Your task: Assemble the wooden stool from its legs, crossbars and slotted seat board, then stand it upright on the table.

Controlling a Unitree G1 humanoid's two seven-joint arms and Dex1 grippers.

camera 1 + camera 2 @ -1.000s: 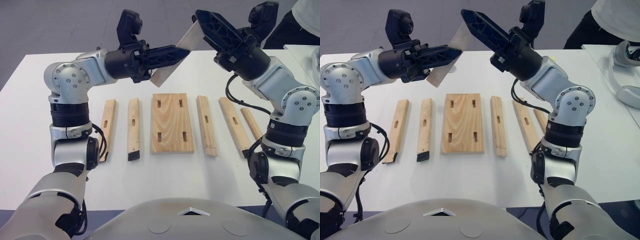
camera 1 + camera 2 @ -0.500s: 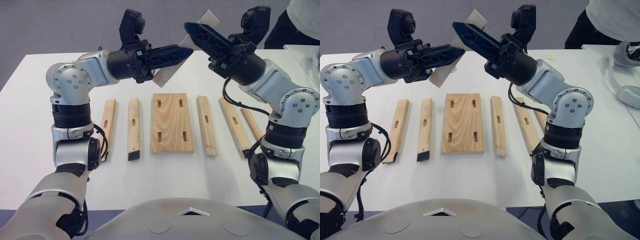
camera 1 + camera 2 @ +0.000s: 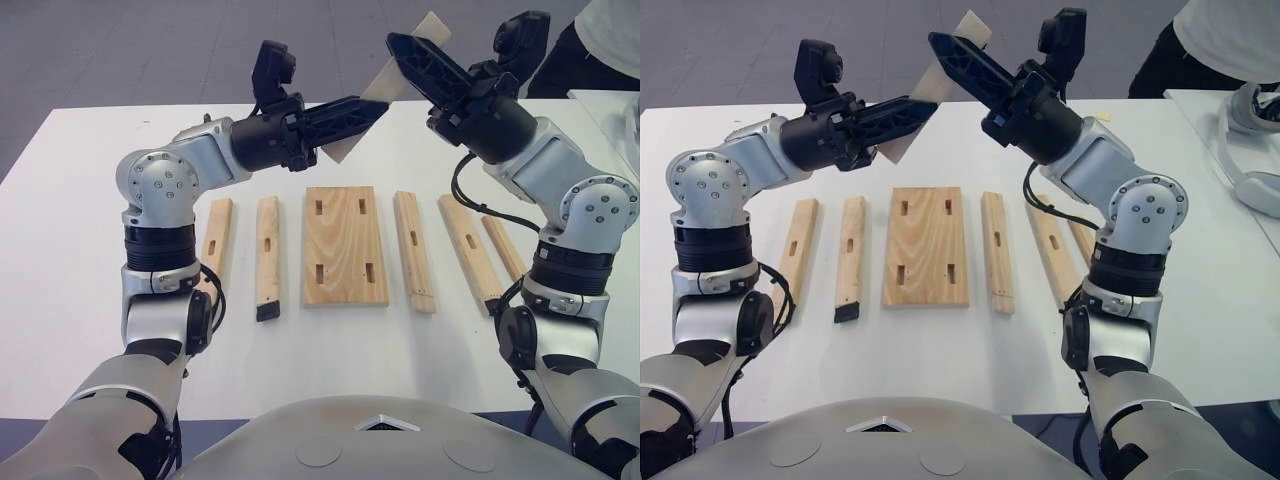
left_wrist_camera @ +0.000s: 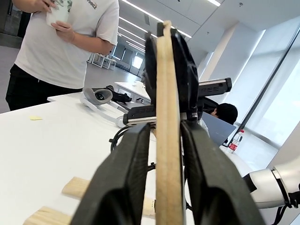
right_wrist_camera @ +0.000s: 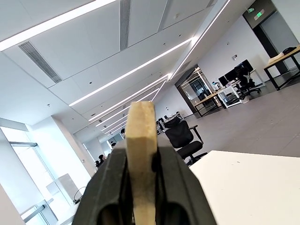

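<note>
A flat wooden crossbar point(image 3: 388, 82) is held tilted in the air above the table's far side. My left gripper point(image 3: 372, 106) is shut on its lower part, and my right gripper point(image 3: 404, 48) is shut on its upper part, with the top end poking out beyond it. In the left wrist view the crossbar point(image 4: 168, 154) stands edge-on between my fingers point(image 4: 126, 178); in the right wrist view the crossbar point(image 5: 141, 123) is pinched the same way. The slotted seat board point(image 3: 345, 245) lies flat at the table's middle.
Two slotted legs point(image 3: 215, 242) point(image 3: 267, 250) lie left of the seat board. Three more sticks point(image 3: 413, 250) point(image 3: 468, 250) point(image 3: 503, 246) lie to its right. A white headset point(image 3: 1255, 110) rests on a neighbouring table at the right.
The left arm has shifted to the right and the crossbar has risen. Its top end now sticks out past the right gripper, which dipped left and came back.
</note>
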